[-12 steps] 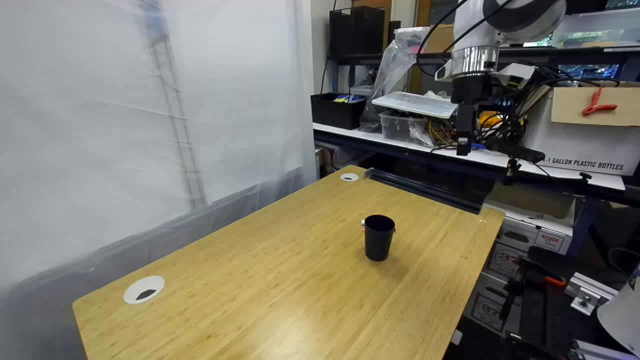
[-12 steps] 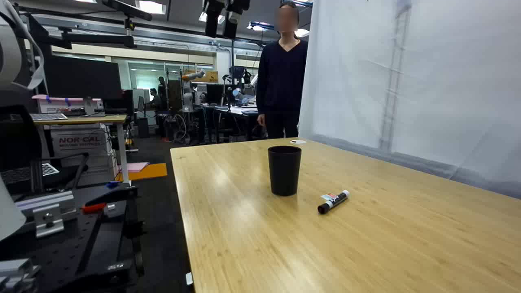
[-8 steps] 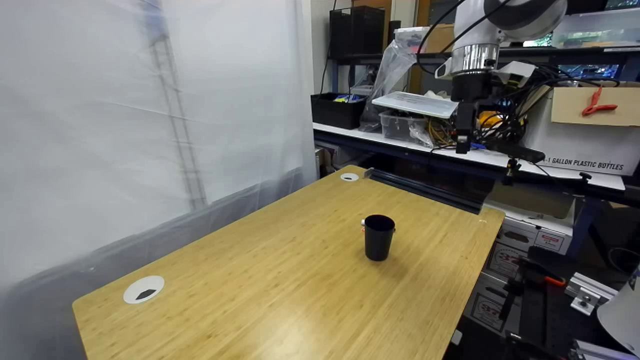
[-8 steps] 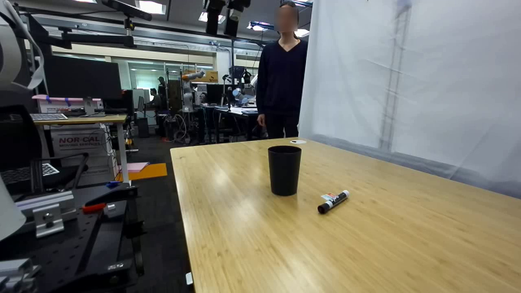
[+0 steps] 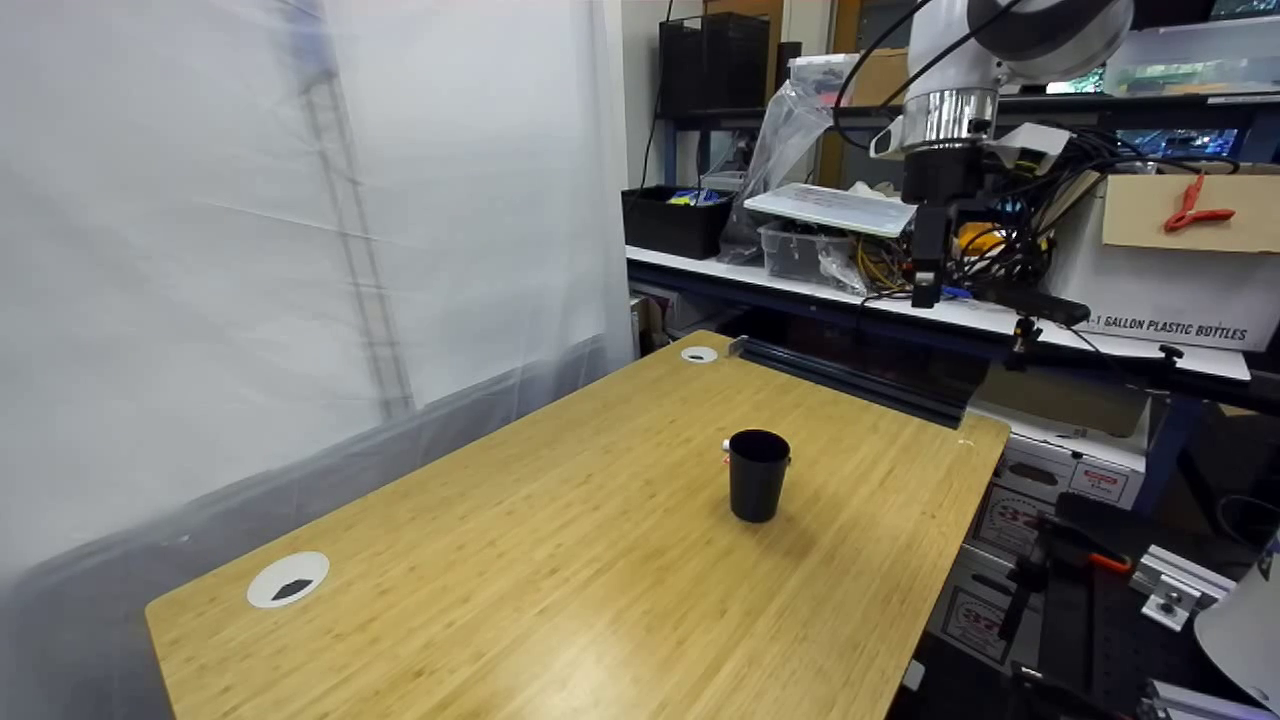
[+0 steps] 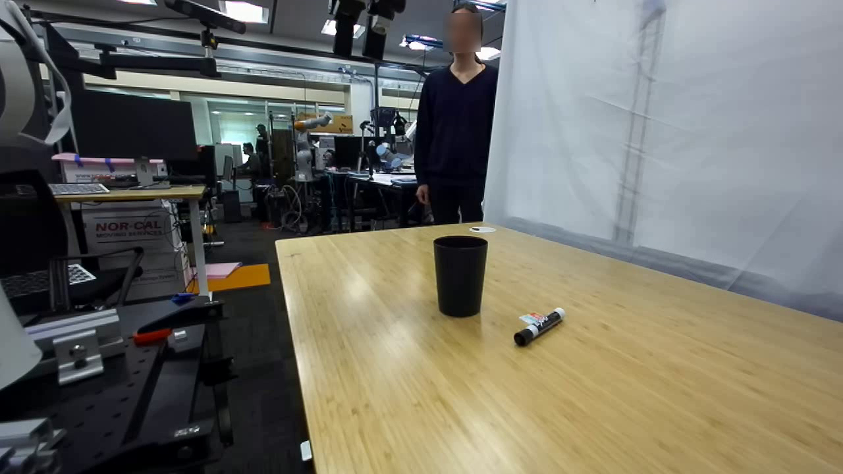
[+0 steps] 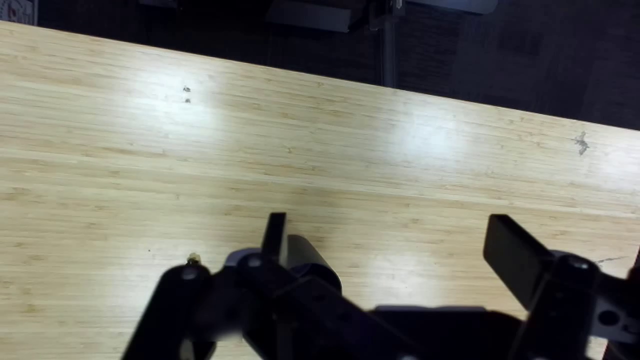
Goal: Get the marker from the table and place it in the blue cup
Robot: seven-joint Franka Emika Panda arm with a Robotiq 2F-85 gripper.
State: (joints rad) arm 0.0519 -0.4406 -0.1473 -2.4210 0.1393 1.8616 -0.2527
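Note:
The blue cup [image 5: 757, 490], very dark and almost black, stands upright on the wooden table; it also shows in an exterior view [image 6: 460, 280]. In the wrist view the cup [image 7: 306, 254] is partly hidden behind a finger. The marker [image 6: 540, 327], black and white with a small coloured label, lies on the table beside the cup, apart from it. In an exterior view the cup hides most of the marker, leaving its white end [image 5: 728, 446]. I cannot make it out in the wrist view. My gripper [image 5: 926, 297] hangs high above; its fingers [image 7: 387, 217] are wide apart and empty.
The wooden table [image 5: 560, 540] carries flat white round discs [image 5: 288, 580] [image 5: 699, 354]. A white curtain [image 5: 300, 250] runs along one side. A shelf with boxes and cables [image 5: 1000, 240] is behind the arm. A person [image 6: 459, 131] stands beyond the table.
My gripper has hardly moved since the earliest frame. The cup and the marker have not moved.

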